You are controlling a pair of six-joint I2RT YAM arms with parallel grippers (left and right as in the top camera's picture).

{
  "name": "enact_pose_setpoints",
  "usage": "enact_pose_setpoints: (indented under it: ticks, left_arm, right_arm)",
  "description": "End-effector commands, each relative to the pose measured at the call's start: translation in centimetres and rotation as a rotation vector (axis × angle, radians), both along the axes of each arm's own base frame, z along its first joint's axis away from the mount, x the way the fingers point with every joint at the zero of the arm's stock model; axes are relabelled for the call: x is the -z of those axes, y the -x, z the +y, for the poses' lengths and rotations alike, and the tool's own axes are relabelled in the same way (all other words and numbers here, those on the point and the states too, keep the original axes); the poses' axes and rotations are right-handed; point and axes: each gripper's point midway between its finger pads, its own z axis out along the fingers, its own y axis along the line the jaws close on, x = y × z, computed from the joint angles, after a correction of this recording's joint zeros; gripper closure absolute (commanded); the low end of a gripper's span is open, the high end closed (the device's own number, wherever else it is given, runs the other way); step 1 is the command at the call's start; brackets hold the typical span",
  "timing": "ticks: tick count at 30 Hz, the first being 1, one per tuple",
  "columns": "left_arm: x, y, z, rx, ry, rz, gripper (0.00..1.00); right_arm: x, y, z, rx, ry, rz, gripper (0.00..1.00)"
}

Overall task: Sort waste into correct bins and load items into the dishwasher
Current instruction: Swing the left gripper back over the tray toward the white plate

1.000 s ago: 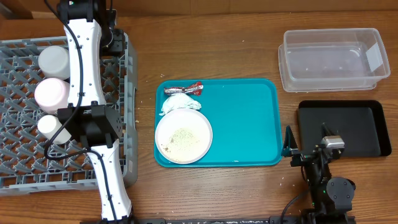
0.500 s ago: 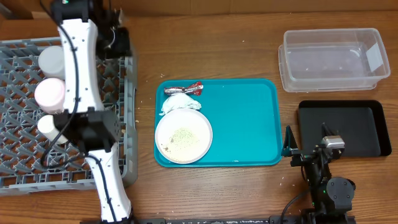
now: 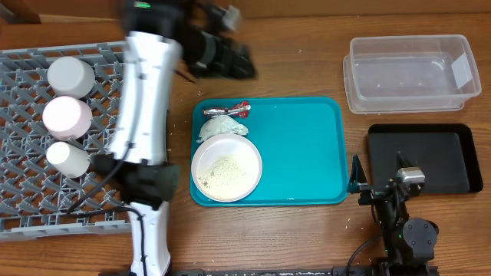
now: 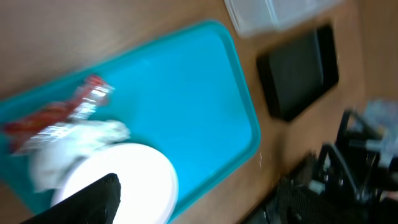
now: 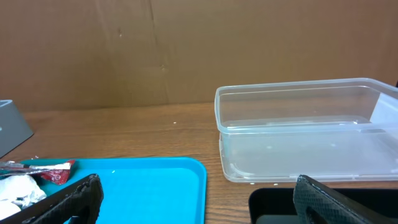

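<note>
The red-and-silver wrapper (image 3: 227, 110) and crumpled white napkin (image 3: 217, 126) lie at the far left of the teal tray (image 3: 307, 153). The large white plate (image 3: 226, 167), with rice-like crumbs (image 3: 224, 165) on it, sits next to them. All three also show in the left wrist view: wrapper (image 4: 56, 115), napkin (image 4: 74, 146), plate (image 4: 121, 180). My left gripper (image 3: 230, 54) is blurred, open and empty, above the table behind the teal tray. My right gripper (image 3: 357, 178) is open and empty, well above the table beside the tray's right edge. The clear tub (image 3: 413, 73) and black tray (image 3: 422, 157) stand at right.
The grey dish rack (image 3: 46, 207) at left holds three upturned pieces: a greyish-white one (image 3: 70, 77), a pinkish-white one (image 3: 64, 116) and a small white one (image 3: 67, 158). My left arm (image 3: 146, 115) spans the rack's right edge. The right wrist view shows the tub (image 5: 305, 130) and teal tray (image 5: 124, 186).
My left arm has swung right, from over the rack's far right corner to above the table behind the teal tray. The right arm has not moved.
</note>
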Motion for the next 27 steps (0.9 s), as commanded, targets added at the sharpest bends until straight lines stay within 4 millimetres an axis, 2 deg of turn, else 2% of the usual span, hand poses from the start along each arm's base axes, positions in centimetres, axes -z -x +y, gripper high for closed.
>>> enact_pose_setpoints:
  ticks: [1,6,11,12,18,27]
  left_arm:
    - [3.1,2.9,-3.7,0.041,-0.180,0.053,0.18]
    - [5.7,4.7,-4.9,-0.069,-0.455,0.032,0.09]
    - [7.4,6.0,-5.5,-0.144,-0.581,0.031,0.05]
    - [7.6,6.2,-5.5,-0.150,-0.591,0.036,0.00]
    - [8.6,7.2,-5.9,-0.186,-0.572,0.119,0.00]
    - [8.7,9.1,-9.0,-0.123,-0.456,0.197,0.01]
  right_arm:
    - [0.1,0.0,-0.2,0.008,0.006,-0.007,0.00]
    - [0.1,0.0,-0.2,0.008,0.006,-0.007,0.00]
    - [0.1,0.0,-0.2,0.008,0.006,-0.007,0.00]
    - [0.1,0.0,-0.2,0.008,0.006,-0.007,0.00]
    - [0.1,0.0,-0.2,0.008,0.006,-0.007,0.00]
    - [0.1,0.0,-0.2,0.008,0.006,-0.007,0.00]
